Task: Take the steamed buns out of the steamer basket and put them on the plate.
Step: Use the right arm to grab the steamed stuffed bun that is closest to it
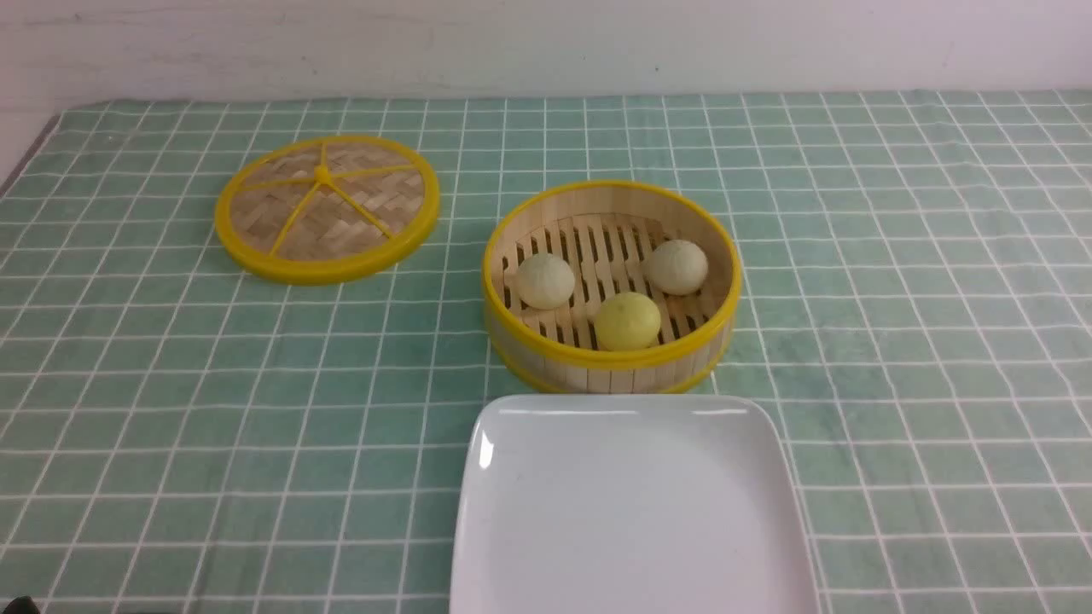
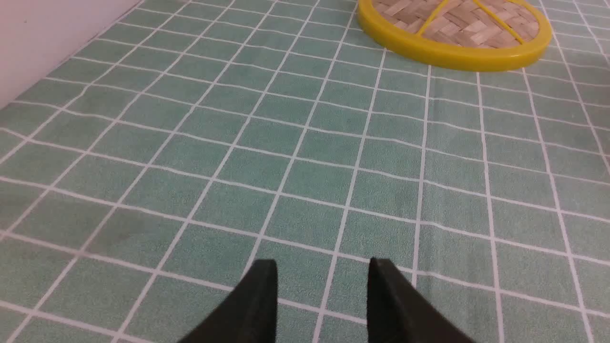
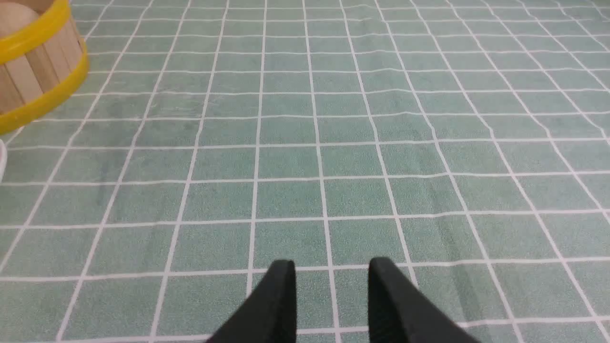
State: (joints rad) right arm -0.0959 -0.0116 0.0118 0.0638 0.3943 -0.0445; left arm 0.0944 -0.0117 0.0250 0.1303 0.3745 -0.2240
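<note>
The round bamboo steamer basket (image 1: 512,256) stands mid-table with three steamed buns on its slatted floor: a pale one at left (image 1: 545,280), a pale one at right (image 1: 676,267) and a yellow one in front (image 1: 627,321). Just in front of it lies the white plate (image 1: 631,512), bare. Neither arm shows in the front view. My left gripper (image 2: 323,263) hangs open over bare cloth, nothing between its black fingers. My right gripper (image 3: 332,264) is also open and holds nothing, with the basket's wall (image 3: 33,71) off to one side and a bun's top (image 3: 16,16) just showing.
The flat woven lid (image 1: 327,207) with yellow rim and spokes lies left of the basket, and also shows ahead of the left gripper, lid (image 2: 452,52). A green checked cloth (image 1: 896,298) covers the table. A pale wall (image 1: 546,43) runs along the back.
</note>
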